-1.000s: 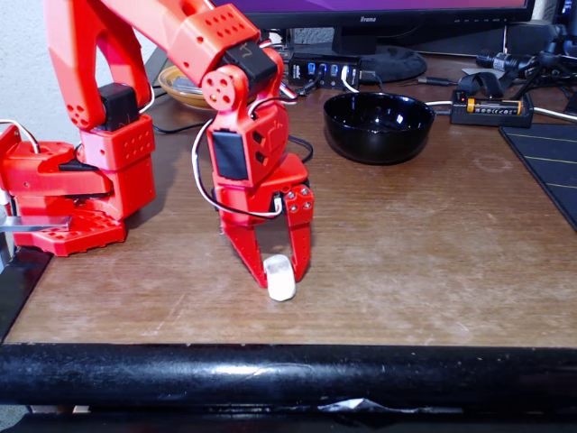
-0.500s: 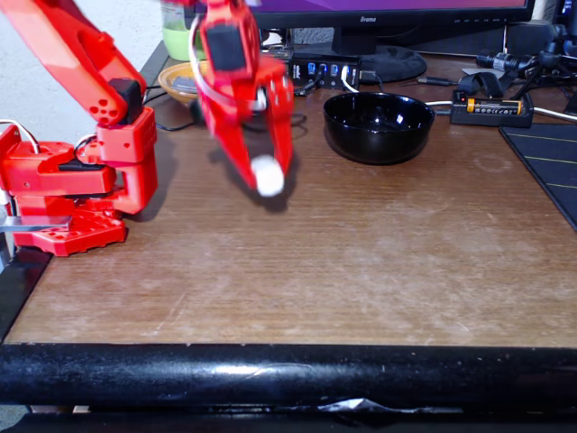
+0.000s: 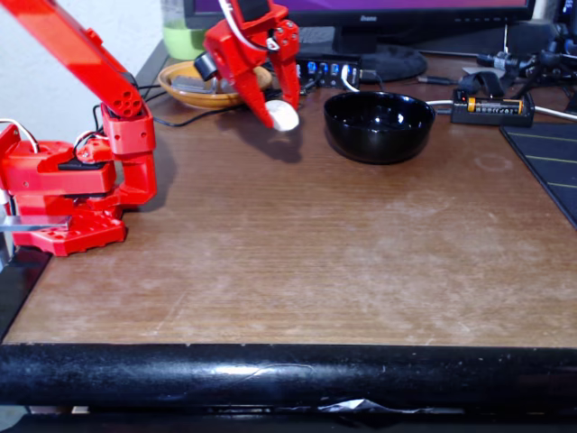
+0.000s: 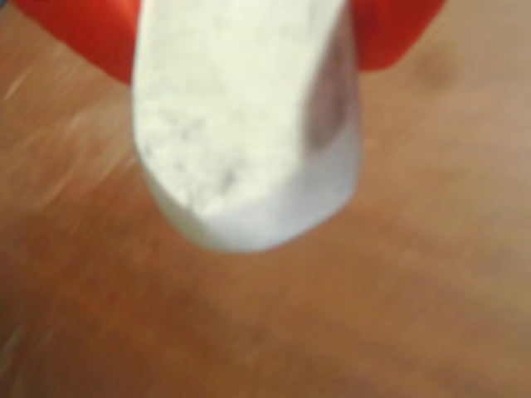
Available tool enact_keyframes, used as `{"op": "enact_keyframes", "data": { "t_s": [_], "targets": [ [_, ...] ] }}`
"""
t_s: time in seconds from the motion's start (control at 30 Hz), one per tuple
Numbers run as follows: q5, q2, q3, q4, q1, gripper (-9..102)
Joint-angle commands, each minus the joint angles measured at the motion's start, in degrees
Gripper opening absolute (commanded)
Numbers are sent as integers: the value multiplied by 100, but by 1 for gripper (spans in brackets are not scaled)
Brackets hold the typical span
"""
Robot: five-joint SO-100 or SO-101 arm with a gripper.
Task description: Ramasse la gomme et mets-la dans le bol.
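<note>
The white eraser (image 3: 283,116) hangs in the air between the red fingers of my gripper (image 3: 280,115), which is shut on it. It is held above the brown table, just left of the glossy black bowl (image 3: 379,127) and a little above its rim height. In the wrist view the eraser (image 4: 241,124) looms large and blurred, with red fingertips (image 4: 79,37) on either side at the top edge and the wooden table beneath.
A shallow orange-yellow dish (image 3: 194,88) sits behind the gripper at the back left. The red arm base (image 3: 72,189) stands at the left edge. A monitor stand (image 3: 374,59), a USB hub and a battery holder (image 3: 491,108) line the back. A black mat (image 3: 550,153) lies at right.
My gripper lifted the eraser off the table near the front, swung it up and back, then right toward the bowl. The arm has stretched out and risen.
</note>
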Motion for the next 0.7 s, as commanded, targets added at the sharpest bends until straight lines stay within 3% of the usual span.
{"op": "enact_keyframes", "data": {
  "t_s": [0.0,0.37,0.67],
  "targets": [
    [176,-844,-1564,26,-237,-6],
    [264,-2373,-4052,580,-316,-6],
    [404,-3876,-5423,369,-483,-6]
  ]
}}
